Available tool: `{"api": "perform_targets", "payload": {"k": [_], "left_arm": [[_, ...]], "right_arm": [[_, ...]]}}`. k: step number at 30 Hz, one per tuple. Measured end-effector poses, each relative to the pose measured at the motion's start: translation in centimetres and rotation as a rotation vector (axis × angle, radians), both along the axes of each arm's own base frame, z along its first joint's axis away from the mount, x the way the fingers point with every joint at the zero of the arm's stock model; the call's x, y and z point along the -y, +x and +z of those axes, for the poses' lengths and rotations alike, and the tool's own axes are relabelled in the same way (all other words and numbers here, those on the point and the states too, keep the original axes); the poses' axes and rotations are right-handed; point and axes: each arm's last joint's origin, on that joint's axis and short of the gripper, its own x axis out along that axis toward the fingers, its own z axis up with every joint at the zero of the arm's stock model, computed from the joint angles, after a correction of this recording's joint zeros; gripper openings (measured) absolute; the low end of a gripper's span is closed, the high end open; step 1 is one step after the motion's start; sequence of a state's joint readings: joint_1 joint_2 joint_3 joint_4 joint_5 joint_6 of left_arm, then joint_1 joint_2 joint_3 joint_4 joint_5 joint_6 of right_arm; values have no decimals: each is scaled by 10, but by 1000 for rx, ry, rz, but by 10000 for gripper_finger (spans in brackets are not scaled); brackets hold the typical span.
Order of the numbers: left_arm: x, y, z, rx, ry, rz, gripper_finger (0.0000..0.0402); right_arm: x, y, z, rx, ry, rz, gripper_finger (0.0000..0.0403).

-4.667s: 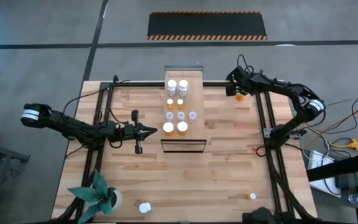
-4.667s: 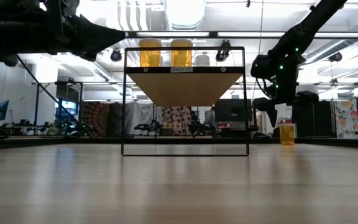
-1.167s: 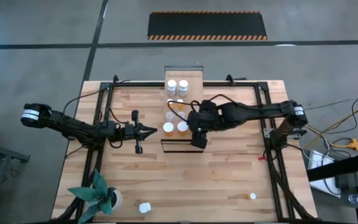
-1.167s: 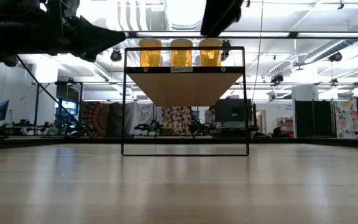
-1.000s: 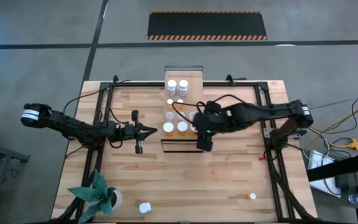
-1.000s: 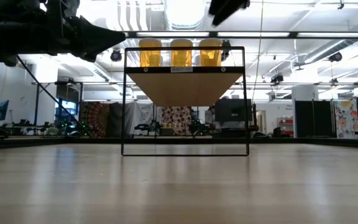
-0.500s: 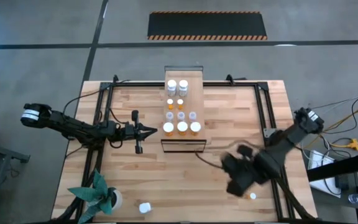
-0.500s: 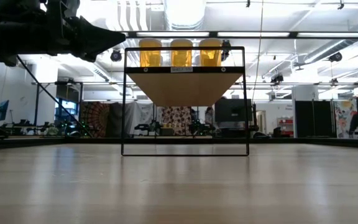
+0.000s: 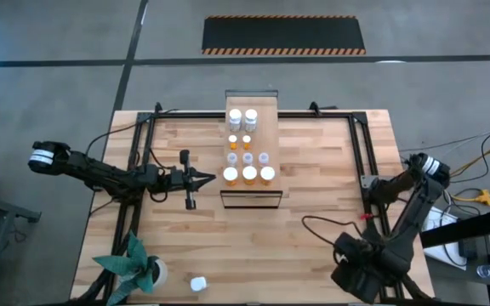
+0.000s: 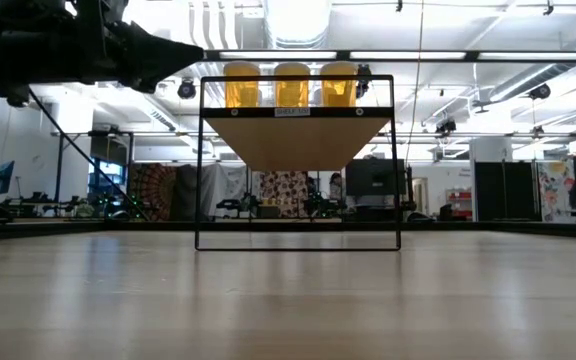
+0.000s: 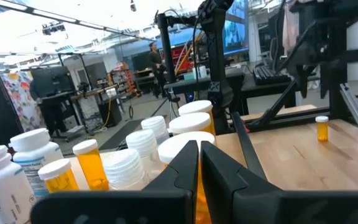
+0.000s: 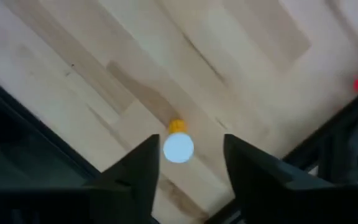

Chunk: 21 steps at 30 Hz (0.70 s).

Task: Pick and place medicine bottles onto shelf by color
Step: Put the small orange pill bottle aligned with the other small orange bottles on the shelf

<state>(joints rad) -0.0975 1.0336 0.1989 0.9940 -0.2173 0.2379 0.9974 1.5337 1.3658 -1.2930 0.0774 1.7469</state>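
Table: wide butcher-block top, dark rails along its left and right sides.
Right arm: folded back over the table's near right corner, reaching down toward the front edge.
Left arm: stretched across the left side of the table, pointing toward the shelf.
Shelf: pale raised board at the middle back of the table, thin dark frame at its ends — it carries the sorted medicine bottles.
Bottles on shelf: two white ones at the far end, smaller orange and clear ones in the middle, three large orange ones in a row at the near end.
Plant: green leaves in a white pot at the near left corner.
Right gripper: fingers spread apart, hanging above a small orange bottle with a white cap that stands on the table between them — not touching it.
Left gripper: fingers clenched together on nothing, tip near the shelf's left side.
Loose white bottle: on the table near the front edge, just right of the plant.
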Motion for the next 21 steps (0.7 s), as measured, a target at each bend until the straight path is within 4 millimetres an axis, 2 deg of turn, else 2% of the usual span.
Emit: {"api": "perform_targets", "payload": {"k": [4,7,12,21], "left_arm": [[0,0,0,2,-20,-3,2],[0,0,0,4,-29,-5,2],[0,0,0,5,-49,-8,2],[0,-1,-4,-6,-93,-15,2]], "right_arm": [[-6,-6,-18,15,34,-73,211],[-5,-11,-31,2,18,-121,232],[-4,-17,-45,-2,13,-162,237],[-11,-17,-55,10,81,-155,237]]}}
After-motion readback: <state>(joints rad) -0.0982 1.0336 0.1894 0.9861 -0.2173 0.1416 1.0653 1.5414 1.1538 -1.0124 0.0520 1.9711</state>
